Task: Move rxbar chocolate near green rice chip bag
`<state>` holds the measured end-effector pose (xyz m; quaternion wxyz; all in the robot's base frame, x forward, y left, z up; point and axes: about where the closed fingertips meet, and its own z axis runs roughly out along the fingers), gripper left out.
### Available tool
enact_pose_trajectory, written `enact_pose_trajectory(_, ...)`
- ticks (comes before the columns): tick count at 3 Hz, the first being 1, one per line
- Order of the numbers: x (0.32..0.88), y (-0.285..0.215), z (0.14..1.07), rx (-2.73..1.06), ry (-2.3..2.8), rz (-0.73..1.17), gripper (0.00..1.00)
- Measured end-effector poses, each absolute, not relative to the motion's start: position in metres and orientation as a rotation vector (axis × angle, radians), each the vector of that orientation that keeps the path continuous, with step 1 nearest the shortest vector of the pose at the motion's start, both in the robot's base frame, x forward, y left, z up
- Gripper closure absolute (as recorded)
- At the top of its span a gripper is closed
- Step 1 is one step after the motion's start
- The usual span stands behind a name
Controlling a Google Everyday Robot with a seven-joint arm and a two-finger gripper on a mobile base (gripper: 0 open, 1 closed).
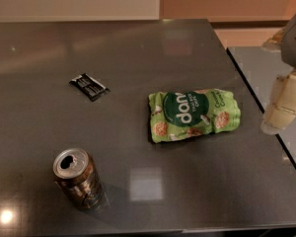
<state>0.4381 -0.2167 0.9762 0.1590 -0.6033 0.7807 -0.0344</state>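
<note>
The rxbar chocolate (90, 86) is a small flat black wrapper with white lettering, lying on the dark table left of centre. The green rice chip bag (193, 114) is light green and puffy with a dark green round logo, lying right of centre. The bar lies well apart from the bag, up and to its left. My gripper (281, 105) is cream-coloured and hangs at the far right edge of the view, just right of the bag and far from the bar. It holds nothing that I can see.
An opened brown drink can (79, 179) stands upright at the front left. The table's right edge (259, 100) runs diagonally beside my gripper, with a second grey surface (266, 63) beyond it. The table's front edge is near the bottom of the view.
</note>
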Motion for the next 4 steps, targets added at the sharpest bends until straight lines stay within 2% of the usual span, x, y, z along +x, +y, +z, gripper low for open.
enact_pose_trajectory(2, 0.448, -0.199, 0.983, -1.750, 2.197, -0.084, 0.00)
enact_pose_trajectory(4, 0.503, -0.151, 0.985, -1.729, 2.141, 0.019, 0.00)
